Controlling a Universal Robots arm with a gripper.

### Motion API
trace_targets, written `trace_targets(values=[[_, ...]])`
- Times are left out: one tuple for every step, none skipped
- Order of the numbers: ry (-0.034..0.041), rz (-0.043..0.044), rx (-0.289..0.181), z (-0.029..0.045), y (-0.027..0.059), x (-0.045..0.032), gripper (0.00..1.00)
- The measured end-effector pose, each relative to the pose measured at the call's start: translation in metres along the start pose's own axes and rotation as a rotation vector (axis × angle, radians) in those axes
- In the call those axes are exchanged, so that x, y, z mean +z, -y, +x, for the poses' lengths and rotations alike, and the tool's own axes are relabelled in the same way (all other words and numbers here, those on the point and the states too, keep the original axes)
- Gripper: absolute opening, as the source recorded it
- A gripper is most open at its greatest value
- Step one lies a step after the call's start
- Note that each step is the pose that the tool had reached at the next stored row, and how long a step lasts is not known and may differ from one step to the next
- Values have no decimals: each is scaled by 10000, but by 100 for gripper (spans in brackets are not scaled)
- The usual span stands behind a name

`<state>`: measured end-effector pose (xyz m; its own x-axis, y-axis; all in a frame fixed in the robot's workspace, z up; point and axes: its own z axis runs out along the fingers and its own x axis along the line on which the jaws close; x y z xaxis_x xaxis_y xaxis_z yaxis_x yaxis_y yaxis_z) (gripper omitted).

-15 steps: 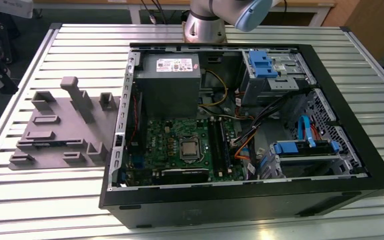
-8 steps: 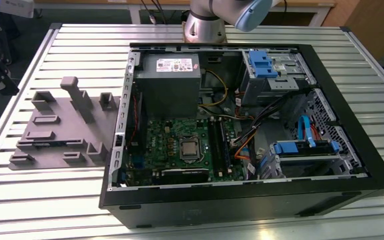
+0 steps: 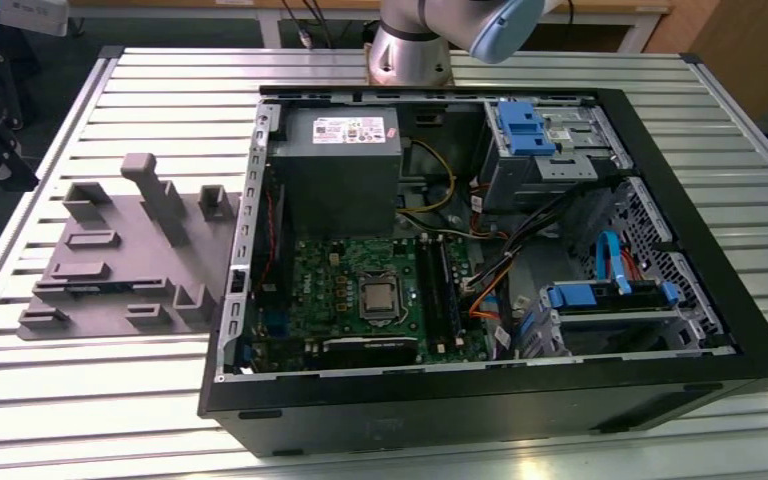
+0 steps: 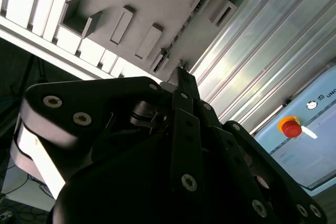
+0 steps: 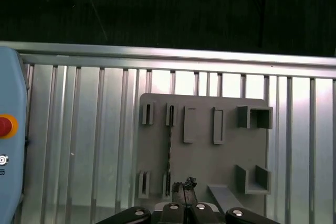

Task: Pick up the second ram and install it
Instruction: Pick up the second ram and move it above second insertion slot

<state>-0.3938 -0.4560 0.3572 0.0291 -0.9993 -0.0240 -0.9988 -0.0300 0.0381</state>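
One closed, empty pincer (image 5: 185, 186) hangs over the tray (image 5: 226, 156), beside the second ram (image 5: 169, 150).

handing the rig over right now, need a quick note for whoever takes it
gripper: shut, holding nothing, above the tray; in the first wrist view its tips are near one end of the ram.
ram: standing on edge in the tray's slots, not gripped.
motherboard: in the open case. I cannot tell whether a stick already sits in the memory slots.
done: the arm is over the tray, and the ram is not picked up yet.
left: the pickup and the install.
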Motion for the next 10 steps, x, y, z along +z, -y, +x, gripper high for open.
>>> trace_targets(values=[[0, 0, 0, 0, 0, 0, 11], [0, 0, 0, 0, 0, 0, 11], [0, 0, 0, 0, 0, 0, 11], [0, 1, 0, 0, 0, 0, 11], [0, 1, 0, 0, 0, 0, 11], [-1, 1, 9, 0, 0, 0, 11], [2, 3, 104, 0, 0, 2, 11], [9, 8, 296, 0, 0, 5, 11], [16, 12, 474, 0, 0, 7, 11], [21, 15, 602, 0, 0, 9, 11]])
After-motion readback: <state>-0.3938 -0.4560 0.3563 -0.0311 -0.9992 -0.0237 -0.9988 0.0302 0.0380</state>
